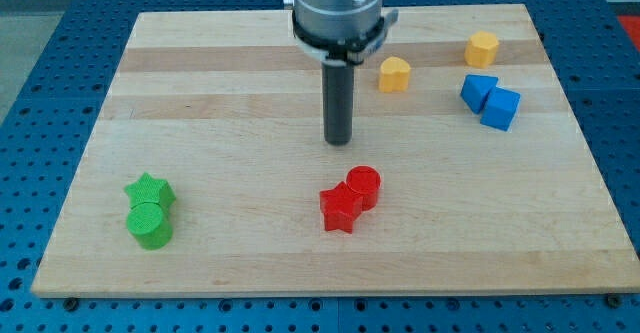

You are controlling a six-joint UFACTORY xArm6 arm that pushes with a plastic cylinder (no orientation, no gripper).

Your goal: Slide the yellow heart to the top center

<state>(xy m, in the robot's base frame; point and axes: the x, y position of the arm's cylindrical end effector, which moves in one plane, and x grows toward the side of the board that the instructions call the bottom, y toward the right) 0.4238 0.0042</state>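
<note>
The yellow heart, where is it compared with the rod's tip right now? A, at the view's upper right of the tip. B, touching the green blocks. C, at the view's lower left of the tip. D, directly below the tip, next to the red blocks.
A: the yellow heart sits up and to the view's right of my tip, with bare board between them.

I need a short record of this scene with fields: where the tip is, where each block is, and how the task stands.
tip: my tip rests on the board's middle, touching no block
yellow heart: up and right of the tip, apart from it
other yellow block: near the view's top right
blue blocks: two, touching, at the right
red blocks: star and cylinder, touching, below the tip
green blocks: star and cylinder, touching, lower left
task: heart not yet at top center
</note>
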